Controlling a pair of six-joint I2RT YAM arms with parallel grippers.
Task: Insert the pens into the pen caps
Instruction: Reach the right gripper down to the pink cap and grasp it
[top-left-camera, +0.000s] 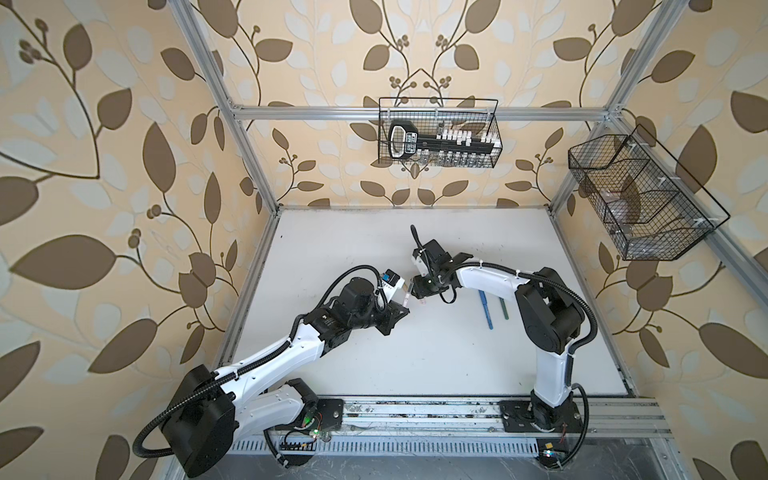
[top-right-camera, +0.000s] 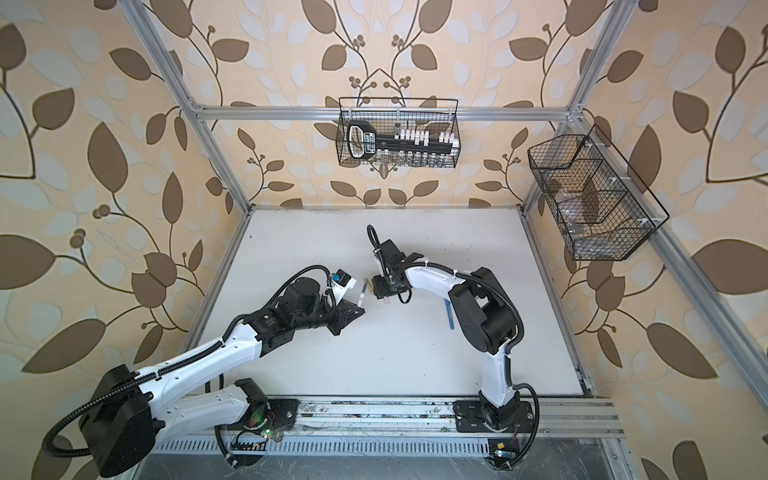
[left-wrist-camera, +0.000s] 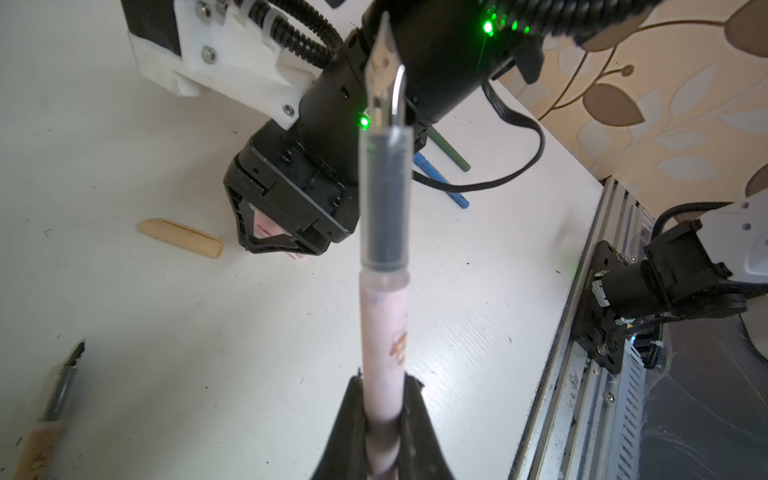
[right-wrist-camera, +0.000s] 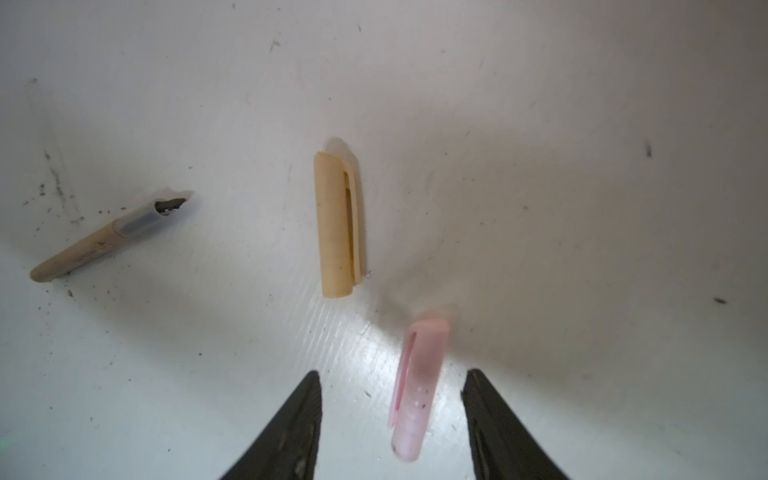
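My left gripper is shut on the pale pink pen, which points its dark nib toward the right arm; both top views show this pen. My right gripper hangs open over the pale pink cap, which lies on the table between its fingers, not touching either. A tan cap and a tan pen lie just beyond. A blue pen and a dark green pen rest under the right arm.
A wire basket hangs on the back rail and another wire basket on the right wall. An aluminium rail runs along the table's front edge and carries both arm bases.
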